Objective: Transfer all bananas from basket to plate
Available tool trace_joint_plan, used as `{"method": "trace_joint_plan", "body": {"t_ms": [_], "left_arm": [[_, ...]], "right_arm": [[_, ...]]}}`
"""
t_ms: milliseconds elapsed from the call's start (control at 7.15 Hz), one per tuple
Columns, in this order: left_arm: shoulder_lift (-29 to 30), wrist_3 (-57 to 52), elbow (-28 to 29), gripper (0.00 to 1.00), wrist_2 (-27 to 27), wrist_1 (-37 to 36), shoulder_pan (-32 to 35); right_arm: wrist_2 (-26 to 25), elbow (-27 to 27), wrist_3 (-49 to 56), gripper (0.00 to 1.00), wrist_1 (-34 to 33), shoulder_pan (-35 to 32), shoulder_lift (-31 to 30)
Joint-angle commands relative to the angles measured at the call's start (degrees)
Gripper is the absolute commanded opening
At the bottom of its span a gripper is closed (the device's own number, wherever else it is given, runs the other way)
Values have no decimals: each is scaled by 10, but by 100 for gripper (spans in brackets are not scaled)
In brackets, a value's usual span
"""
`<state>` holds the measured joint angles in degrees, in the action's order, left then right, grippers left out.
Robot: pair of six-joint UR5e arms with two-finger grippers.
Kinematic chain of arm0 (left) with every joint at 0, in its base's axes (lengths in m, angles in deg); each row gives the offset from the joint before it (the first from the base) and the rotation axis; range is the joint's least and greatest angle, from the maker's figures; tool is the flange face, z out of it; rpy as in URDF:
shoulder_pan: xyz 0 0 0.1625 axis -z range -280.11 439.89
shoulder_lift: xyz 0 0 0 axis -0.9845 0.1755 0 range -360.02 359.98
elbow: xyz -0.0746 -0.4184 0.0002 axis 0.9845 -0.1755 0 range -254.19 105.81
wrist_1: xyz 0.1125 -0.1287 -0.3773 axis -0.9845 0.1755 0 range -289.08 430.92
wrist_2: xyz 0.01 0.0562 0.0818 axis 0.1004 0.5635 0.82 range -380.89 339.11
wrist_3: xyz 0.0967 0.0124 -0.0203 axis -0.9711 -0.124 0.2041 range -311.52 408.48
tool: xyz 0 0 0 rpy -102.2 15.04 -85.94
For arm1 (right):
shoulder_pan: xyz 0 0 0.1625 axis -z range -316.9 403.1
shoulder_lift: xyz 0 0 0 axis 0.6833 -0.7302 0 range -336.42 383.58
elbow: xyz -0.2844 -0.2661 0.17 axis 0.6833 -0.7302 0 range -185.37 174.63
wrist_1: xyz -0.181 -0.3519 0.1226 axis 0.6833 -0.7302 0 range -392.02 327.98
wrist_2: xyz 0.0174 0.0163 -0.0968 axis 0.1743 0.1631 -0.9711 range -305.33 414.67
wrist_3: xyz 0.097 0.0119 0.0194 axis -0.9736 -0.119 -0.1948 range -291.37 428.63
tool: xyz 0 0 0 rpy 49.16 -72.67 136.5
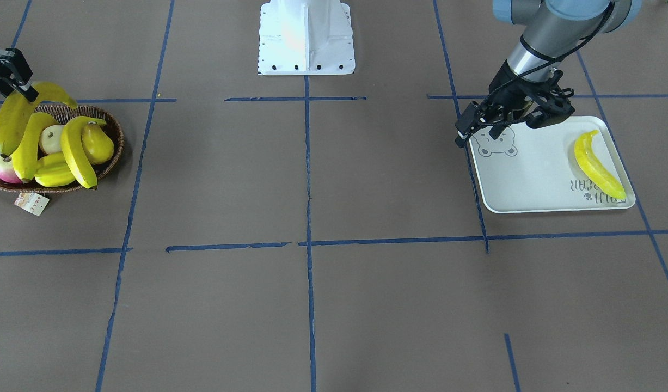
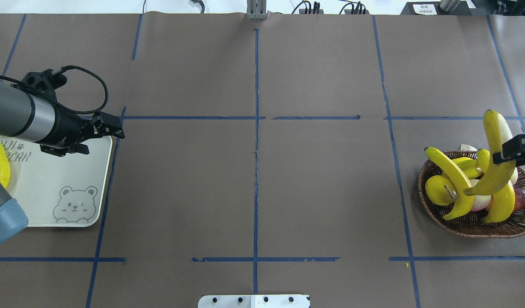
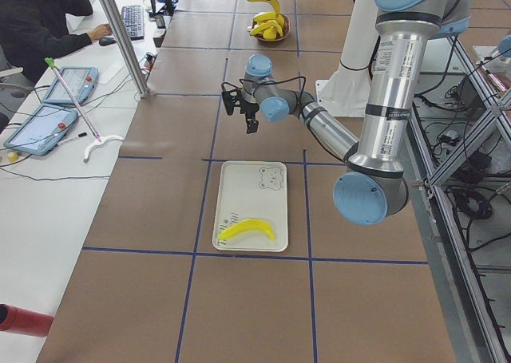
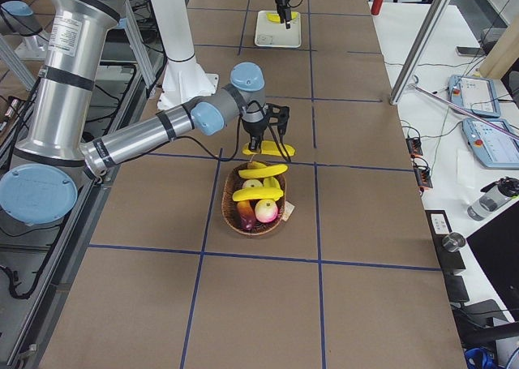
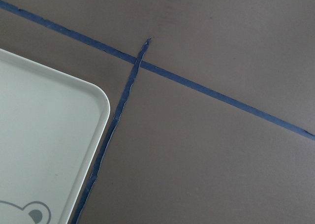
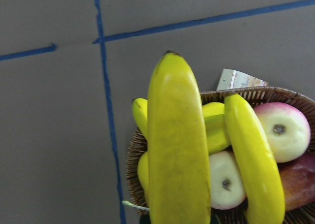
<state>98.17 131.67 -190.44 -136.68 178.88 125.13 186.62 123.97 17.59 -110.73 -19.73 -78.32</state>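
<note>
One banana (image 1: 10,122) is clamped about its middle between the closed fingers of the right gripper (image 1: 26,92) and is held above the basket (image 1: 118,144), tilted, with one end high over the rim farthest from the robot and the other end over the fruit inside. From the table's right end it appears clear of the rest, though this is hard to judge. Two more bananas (image 1: 78,152) are seen lying in the basket, draped over a pear (image 1: 97,144), a starfruit (image 1: 53,171) and some round pink-and-cream fruit (image 1: 4,169). A paper tag (image 1: 31,202) is laid on the table just beside the basket.

The plate (image 1: 529,179) is set well apart from the basket, at the table's other end, and one banana (image 1: 598,166) is laid along the plate's edge farthest from the basket. The left gripper (image 1: 479,132) is held over the plate's corner on the basket side, its fingers spread apart with nothing between them.
</note>
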Motion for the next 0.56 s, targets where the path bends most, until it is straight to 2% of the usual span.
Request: {"method": "trace_joint_plan", "body": {"t_ms": [0,280,420], "left_arm": [[18,9,1,100,-1,0,-4],[63,22,-5,100,-7,7,-4],[99,71,0,100,-7,14,-10]], "right_arm": [[30,-37,-12,0,-23,22,142],[12,-91,-125,0,-22,99,286],[-39,-103,-176,0,-22,152,336]]}}
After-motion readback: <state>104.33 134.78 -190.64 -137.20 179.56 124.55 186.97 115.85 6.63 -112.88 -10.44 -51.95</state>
